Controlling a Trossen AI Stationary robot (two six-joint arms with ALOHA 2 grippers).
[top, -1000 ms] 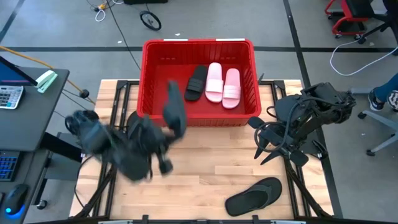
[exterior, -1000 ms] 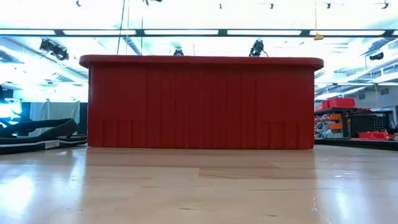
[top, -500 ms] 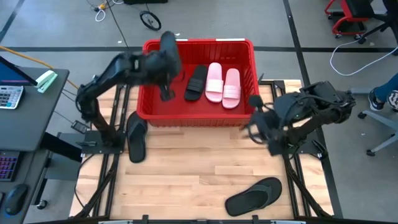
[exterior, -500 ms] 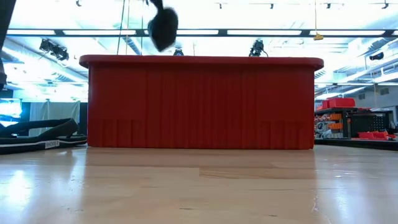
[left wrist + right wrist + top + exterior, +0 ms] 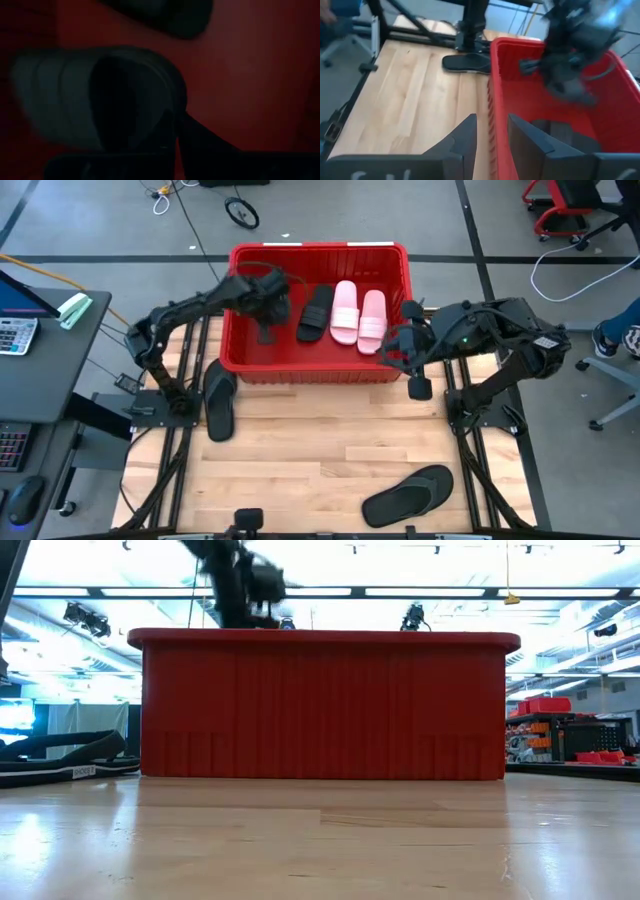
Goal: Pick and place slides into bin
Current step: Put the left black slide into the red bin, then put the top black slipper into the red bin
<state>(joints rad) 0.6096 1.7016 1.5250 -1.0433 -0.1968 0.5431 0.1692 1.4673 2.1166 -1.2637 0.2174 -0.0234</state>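
The red bin stands at the table's far middle. Two pink slides and a black slide lie flat on its floor. My left gripper is inside the bin's left part, shut on another black slide. My right gripper hangs open and empty over the bin's near right corner, its fingers either side of the rim. One black slide lies sole down on the table left of the bin. Another black slide lies at the near right. My left gripper is shut on the black slide at the edge of its wide strap, beside the strap's opening. The fingers come from above, pointing down into the bin. The view is too dark to tell whether the slide rests on the bin's floor.
The left arm shows above the bin's rim in the low view. Bare wood lies between the bin and the near edge. A desk with a calculator stands beyond the table's left side, and cables and chairs stand on the floor around the table.
My left gripper has carried the black slide from over the near left of the table toward the far edge, over the bin's rim, then down into the bin's left part. My right gripper has moved toward the bin's near right corner.
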